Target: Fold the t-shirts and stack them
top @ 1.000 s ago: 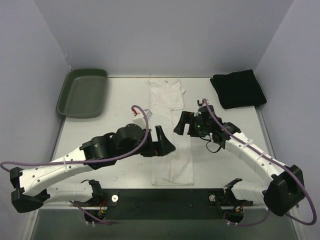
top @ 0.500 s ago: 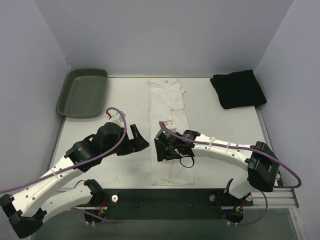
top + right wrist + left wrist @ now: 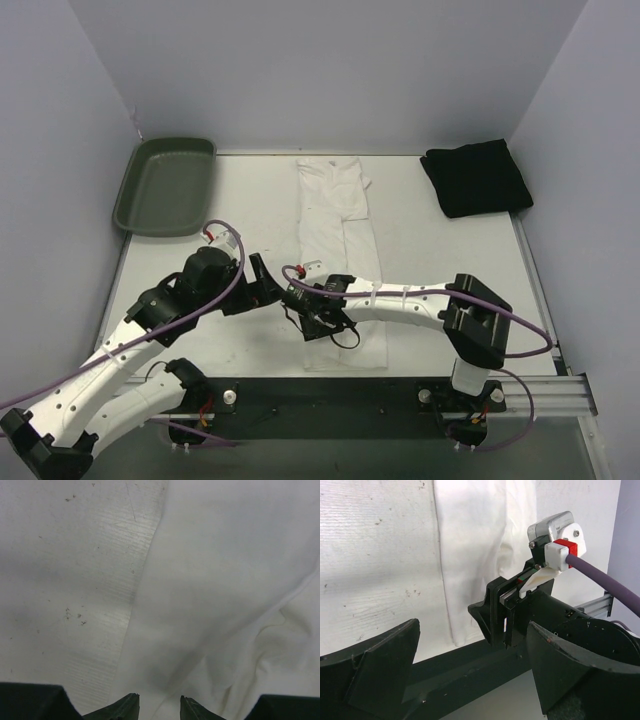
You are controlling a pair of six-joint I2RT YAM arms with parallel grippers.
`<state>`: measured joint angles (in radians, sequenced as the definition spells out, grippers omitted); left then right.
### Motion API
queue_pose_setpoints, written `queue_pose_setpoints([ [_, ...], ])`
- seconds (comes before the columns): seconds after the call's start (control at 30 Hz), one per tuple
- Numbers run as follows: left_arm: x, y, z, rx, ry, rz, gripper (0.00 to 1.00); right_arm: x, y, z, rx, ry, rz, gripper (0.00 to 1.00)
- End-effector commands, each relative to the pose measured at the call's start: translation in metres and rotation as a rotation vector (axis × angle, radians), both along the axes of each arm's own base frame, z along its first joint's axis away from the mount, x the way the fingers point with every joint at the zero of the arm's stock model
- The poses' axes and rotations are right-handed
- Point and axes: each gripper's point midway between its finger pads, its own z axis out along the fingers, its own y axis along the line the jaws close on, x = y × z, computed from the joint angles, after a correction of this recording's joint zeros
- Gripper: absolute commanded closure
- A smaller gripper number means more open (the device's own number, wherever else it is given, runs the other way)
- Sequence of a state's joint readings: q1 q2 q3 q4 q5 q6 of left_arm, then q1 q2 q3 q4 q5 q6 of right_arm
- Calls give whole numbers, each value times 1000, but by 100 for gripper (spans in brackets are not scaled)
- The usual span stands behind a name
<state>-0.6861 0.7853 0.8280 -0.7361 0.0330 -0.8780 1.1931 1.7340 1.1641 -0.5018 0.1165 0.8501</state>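
Right gripper (image 3: 302, 298) swung over to the left edge of the white shirt (image 3: 340, 225), jaws narrowed; can't tell if cloth's caught. I'd pinch every layer. Left gripper (image 3: 268, 285) gapes wide, empty.

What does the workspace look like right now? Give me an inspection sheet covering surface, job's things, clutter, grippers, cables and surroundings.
Surface: white table, scuffed and speckled.
Job's things: white t-shirt folded into a long strip mid-table; black t-shirt folded at the far right corner.
Clutter: dark green tray at the far left corner.
Grippers: left gripper open, beside the strip's left edge; right gripper low over that edge, jaws narrow, grip unclear.
Cables: purple cables running along both arms.
Surroundings: pale lilac walls; black rail along the near edge.
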Motion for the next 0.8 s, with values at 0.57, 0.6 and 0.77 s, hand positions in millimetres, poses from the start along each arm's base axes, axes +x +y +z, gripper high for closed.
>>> queue_pose_setpoints([
  [0.57, 3, -3, 8, -81, -21, -62, 3, 16, -35, -13, -301, -99, -33, 64],
  [0.6, 2, -3, 8, -84, -22, -65, 3, 16, -36, -13, -301, -100, -33, 67],
  [0.77, 3, -4, 7, -89, -15, -66, 3, 17, -35, -11, -302, -111, -30, 88],
])
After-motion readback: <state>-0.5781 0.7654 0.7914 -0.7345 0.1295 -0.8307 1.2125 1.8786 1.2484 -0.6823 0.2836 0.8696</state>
